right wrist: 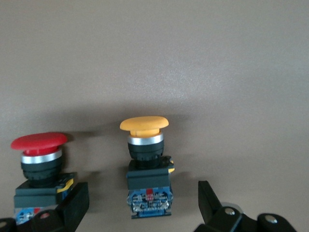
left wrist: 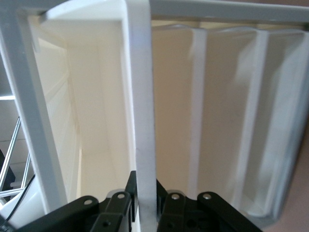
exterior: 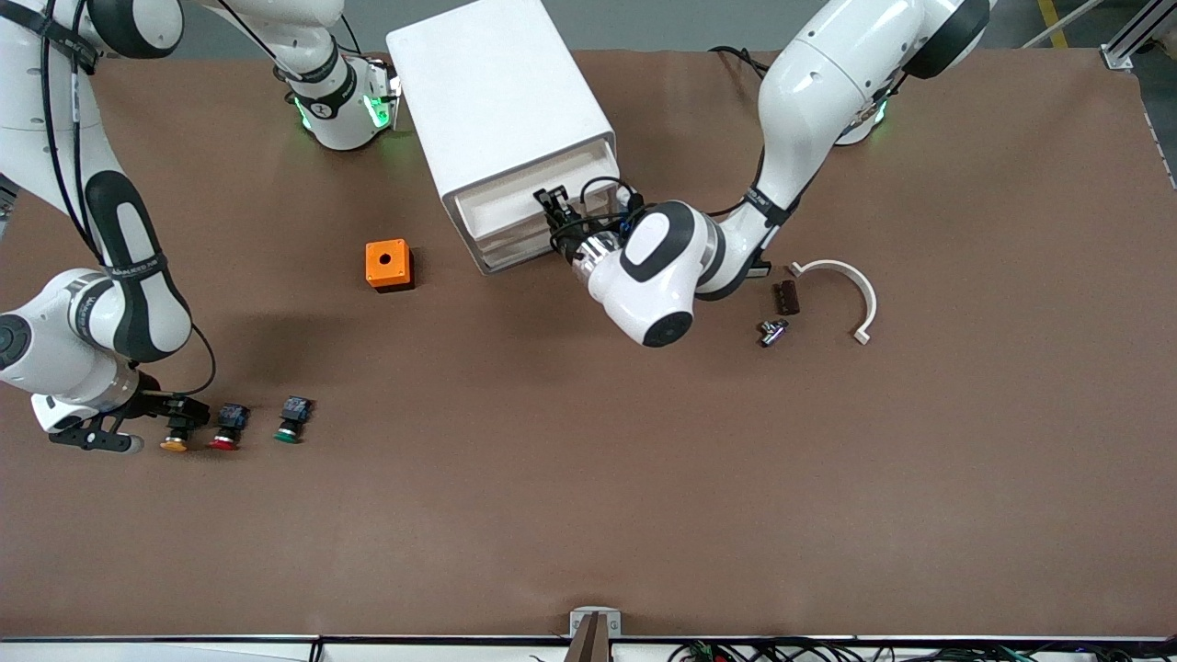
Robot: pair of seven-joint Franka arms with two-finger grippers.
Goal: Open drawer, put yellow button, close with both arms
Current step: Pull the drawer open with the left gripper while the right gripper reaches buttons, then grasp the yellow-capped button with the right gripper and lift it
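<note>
The white cabinet [exterior: 497, 110] stands toward the robots' side of the table. My left gripper [exterior: 554, 211] is shut on the front lip of its top drawer [exterior: 519, 200]. In the left wrist view the black fingers [left wrist: 126, 193] pinch that white lip [left wrist: 142, 121], and the drawer's tray [left wrist: 96, 125] shows open beside it. The yellow button [exterior: 174, 444] lies at the right arm's end of the table. My right gripper [exterior: 182, 416] is down over its body, open. In the right wrist view the button [right wrist: 145, 159] sits between the gripper's [right wrist: 143, 205] spread fingers [right wrist: 212, 203], untouched.
A red-capped button [exterior: 225, 432] [right wrist: 39, 164] and a green-capped one [exterior: 291, 423] lie beside the yellow one. An orange box [exterior: 389, 265] sits near the cabinet. A white arc piece [exterior: 851, 290], a dark brown block [exterior: 786, 297] and a small metal part [exterior: 772, 331] lie under the left arm's side.
</note>
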